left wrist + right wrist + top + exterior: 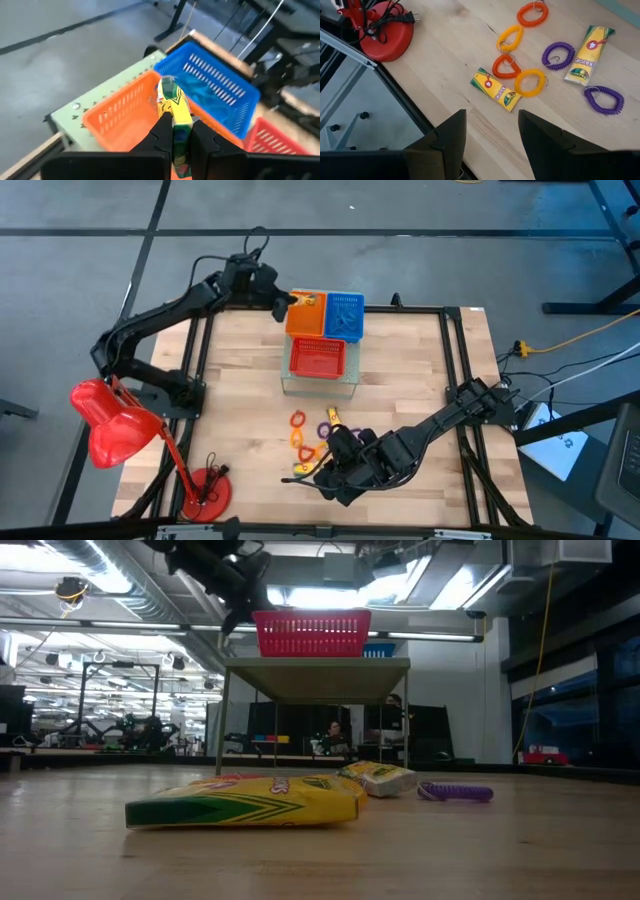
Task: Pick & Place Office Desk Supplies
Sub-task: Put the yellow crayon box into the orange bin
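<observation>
Your left gripper [173,145] has its fingers clamped on a yellow crayon pack [175,111], held over the orange basket [117,112] beside the blue basket [220,90]. Release off-centre and it may catch the rim and tumble to the floor (the stand sits at the table's far edge). The right gripper [490,137] hovers with its fingers apart above the coil loops [530,82] and two more packs on the pale wood table [445,55]; behind it, a dim workshop.
</observation>
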